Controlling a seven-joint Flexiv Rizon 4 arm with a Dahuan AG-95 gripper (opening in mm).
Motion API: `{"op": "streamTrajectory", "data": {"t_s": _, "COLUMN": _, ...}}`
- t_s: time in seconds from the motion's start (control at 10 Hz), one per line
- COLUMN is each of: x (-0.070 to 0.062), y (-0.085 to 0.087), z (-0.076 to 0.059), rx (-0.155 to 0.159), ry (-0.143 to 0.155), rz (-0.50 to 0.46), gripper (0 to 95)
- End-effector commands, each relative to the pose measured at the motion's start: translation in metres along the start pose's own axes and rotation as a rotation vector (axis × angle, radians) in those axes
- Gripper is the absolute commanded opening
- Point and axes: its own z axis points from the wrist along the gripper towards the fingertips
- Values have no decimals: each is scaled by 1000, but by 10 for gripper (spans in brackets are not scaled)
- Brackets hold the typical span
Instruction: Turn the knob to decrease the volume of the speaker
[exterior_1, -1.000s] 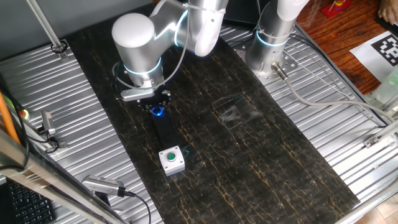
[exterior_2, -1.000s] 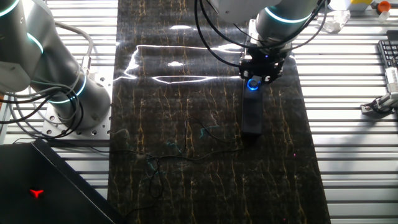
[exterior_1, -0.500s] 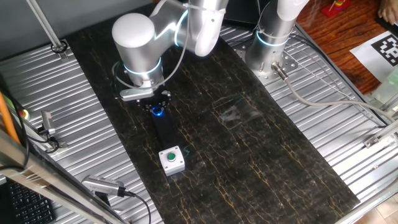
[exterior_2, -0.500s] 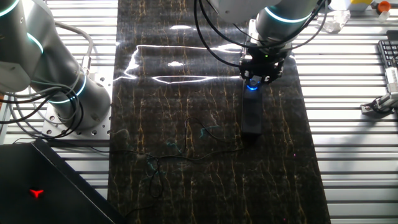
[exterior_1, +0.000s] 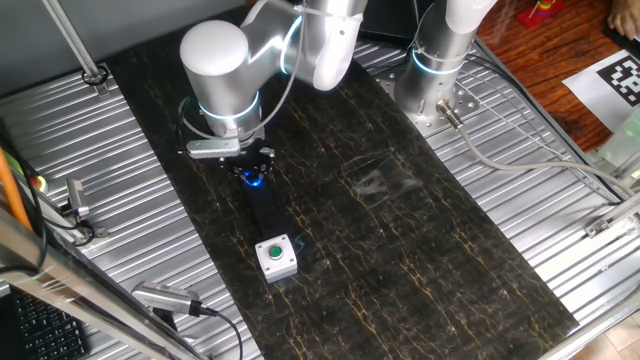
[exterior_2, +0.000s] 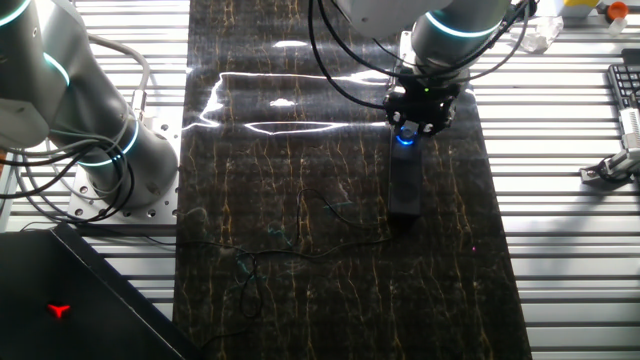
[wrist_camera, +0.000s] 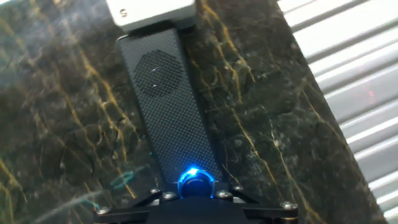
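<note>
Claw (exterior_1: 252, 168) sits low over the knob (wrist_camera: 195, 180) at one end of the speaker (wrist_camera: 171, 106); its fingers are closed in around the rim of the dial. Probably the knob is small, hard and smooth, best pinched by its rim, while the light bar might slide on the glossy bench (exterior_1: 420, 250). Blue light rings the black dial; the speaker is a narrow matte strip with a mesh grille, its far end at a white box (exterior_1: 276, 257).
</note>
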Motion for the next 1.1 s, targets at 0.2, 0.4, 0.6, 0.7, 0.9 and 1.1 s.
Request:
{"op": "streamTrajectory", "data": {"t_s": 0.2, "x": 0, "y": 0, "z": 0, "rx": -9, "ry": -7, "rz": 161, "gripper": 0}}
{"op": "streamTrajectory", "data": {"t_s": 0.4, "x": 0, "y": 0, "z": 0, "rx": -11, "ry": -3, "rz": 235, "gripper": 0}}
{"op": "streamTrajectory", "data": {"t_s": 0.6, "x": 0, "y": 0, "z": 0, "rx": -14, "ry": 0, "rz": 296, "gripper": 0}}
{"op": "streamTrajectory", "data": {"t_s": 0.7, "x": 0, "y": 0, "z": 0, "rx": -14, "ry": 0, "rz": 301, "gripper": 0}}
{"op": "streamTrajectory", "data": {"t_s": 0.9, "x": 0, "y": 0, "z": 0, "rx": -14, "ry": -1, "rz": 294, "gripper": 0}}
{"op": "streamTrajectory", "data": {"t_s": 1.1, "x": 0, "y": 0, "z": 0, "rx": -13, "ry": -1, "rz": 226, "gripper": 0}}
